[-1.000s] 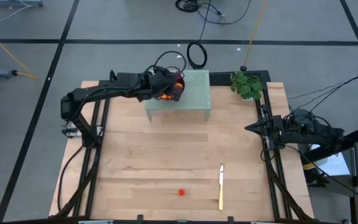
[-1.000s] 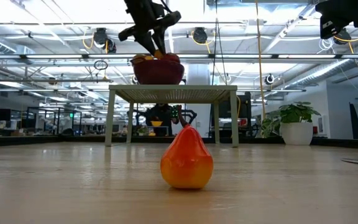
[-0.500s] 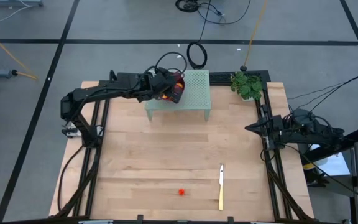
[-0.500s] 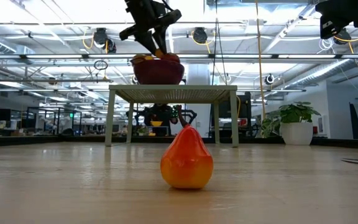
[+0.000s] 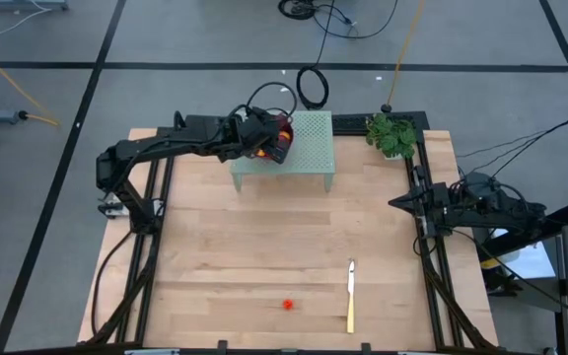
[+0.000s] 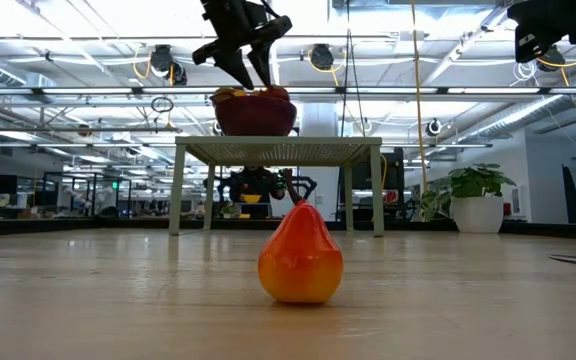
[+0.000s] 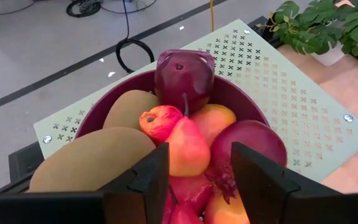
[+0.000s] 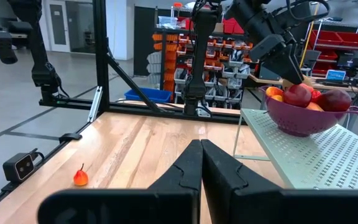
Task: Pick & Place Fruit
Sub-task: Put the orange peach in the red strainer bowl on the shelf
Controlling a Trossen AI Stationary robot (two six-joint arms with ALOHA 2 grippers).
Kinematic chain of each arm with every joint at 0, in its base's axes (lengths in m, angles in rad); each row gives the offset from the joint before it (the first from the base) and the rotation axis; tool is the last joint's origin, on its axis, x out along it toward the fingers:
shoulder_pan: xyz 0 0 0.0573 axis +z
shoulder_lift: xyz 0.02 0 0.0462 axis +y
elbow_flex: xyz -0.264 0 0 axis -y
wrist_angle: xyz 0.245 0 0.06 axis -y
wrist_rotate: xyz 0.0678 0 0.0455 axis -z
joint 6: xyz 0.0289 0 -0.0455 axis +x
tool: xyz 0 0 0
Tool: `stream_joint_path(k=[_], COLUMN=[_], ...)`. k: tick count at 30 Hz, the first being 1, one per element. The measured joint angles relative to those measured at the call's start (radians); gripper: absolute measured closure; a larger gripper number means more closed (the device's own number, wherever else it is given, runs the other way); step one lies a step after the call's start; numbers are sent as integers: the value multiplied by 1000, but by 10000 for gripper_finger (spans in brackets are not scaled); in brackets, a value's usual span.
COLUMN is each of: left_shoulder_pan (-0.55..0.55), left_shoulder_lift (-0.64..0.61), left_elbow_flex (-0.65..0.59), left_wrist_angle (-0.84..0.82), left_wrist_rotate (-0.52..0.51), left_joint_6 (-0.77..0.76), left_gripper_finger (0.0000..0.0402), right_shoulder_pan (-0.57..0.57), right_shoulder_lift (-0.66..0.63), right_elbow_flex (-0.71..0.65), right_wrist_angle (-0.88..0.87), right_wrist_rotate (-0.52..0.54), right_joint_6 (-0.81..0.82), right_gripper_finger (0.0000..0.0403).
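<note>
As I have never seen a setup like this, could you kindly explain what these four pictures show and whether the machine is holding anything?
It is a robot with two dark arms at a wooden table. One picture looks straight down, one looks level from the tabletop, and two come from cameras on the wrists. The left gripper hangs over a purple bowl full of fruit, which stands on a pale green perforated stand. Its jaws stand apart astride an orange-red fruit lying in the pile, gripping nothing. The right gripper waits at the table's right edge, jaws shut and empty. On the table lie a small orange-red pear, a yellow-handled knife and a potted plant.
</note>
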Motion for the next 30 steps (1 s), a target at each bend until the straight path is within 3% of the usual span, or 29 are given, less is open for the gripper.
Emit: stream_joint_path(k=[16, 23, 30], left_shoulder_pan=[-31, -162, -351], left_shoulder_lift=[-90, -95, -95], left_elbow_flex=[0, 0, 0], left_wrist_angle=[46, 45, 66], left_wrist_rotate=[8, 34, 56], left_joint_6=[-9, -106, -369], left_gripper_finger=[213, 233, 274], right_shoulder_pan=[0, 0, 0], right_shoulder_lift=[0, 0, 0], right_elbow_flex=[0, 0, 0], right_wrist_angle=[1, 1, 0], right_wrist_rotate=[0, 0, 0], right_joint_6=[0, -1, -3], right_gripper_finger=[403, 403, 403])
